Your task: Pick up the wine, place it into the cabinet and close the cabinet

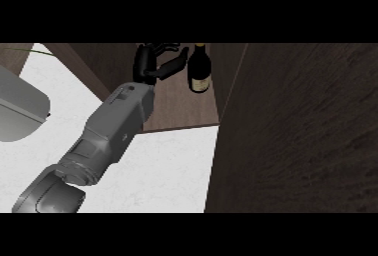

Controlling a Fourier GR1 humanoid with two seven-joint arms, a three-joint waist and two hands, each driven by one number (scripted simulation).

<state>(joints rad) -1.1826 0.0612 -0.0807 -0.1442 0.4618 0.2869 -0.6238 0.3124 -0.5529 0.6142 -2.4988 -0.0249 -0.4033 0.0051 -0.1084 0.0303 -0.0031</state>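
The wine (pixel 199 70) stands upright inside the cabinet (pixel 94 64), on its wooden shelf (pixel 181 109), near the back and towards the right side. It is a dark bottle with a pale label on the lower part, and its neck points to the top of the view. Nothing holds it.

The left hand (pixel 150 64) is also inside the cabinet, just to the left of the wine. Its fingers (pixel 172 63) are spread and only a little bent. They point towards the bottle but do not close round it, and a narrow gap shows between their tips and the glass. The hand has hold of nothing. The grey arm (pixel 117 125) runs from the lower left corner of the view up over the front edge of the shelf to this hand.

The cabinet is open. Its door (pixel 295 130), a big dark wooden panel, fills the right part of the view and hangs over the desk (pixel 170 170). The desk is white with fine speckles and shows under the arm and in front of the shelf.

At the left edge, a grey rounded object (pixel 18 107) lies on the desk; I cannot tell what it is. A thin green stem (pixel 40 51) shows above it, near the top left corner.
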